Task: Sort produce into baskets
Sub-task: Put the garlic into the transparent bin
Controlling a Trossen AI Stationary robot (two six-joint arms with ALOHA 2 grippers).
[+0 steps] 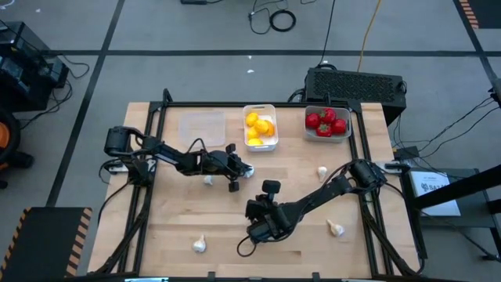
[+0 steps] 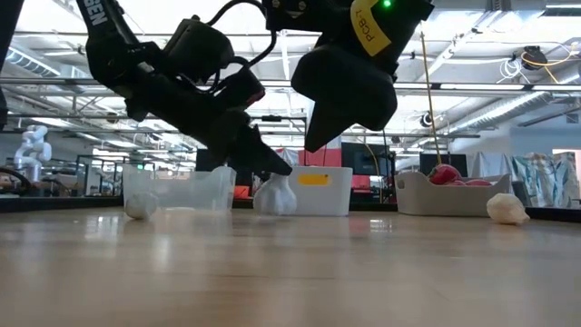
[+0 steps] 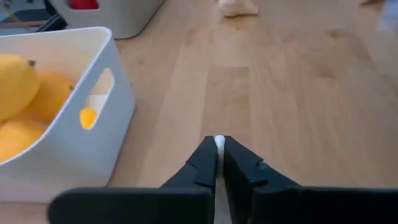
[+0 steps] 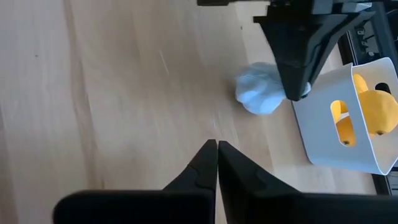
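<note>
- The left gripper [image 1: 247,168] reached low across the table [image 1: 172,227], jaws pinching a garlic bulb [image 4: 260,95] just beside the white tray [image 1: 259,128] of lemons [image 1: 259,127].
- The right gripper [image 4: 217,144] hovered nearby, jaws pressed together, empty.

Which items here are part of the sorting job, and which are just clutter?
Part of the job:
- garlic bulbs loose on the table
- lemons in the white tray
- tomatoes in the grey-white tray
- clear tray
- left gripper, shut on a garlic bulb
- right gripper, shut

Just lying about:
- black box behind the table
- cables on the floor
</note>
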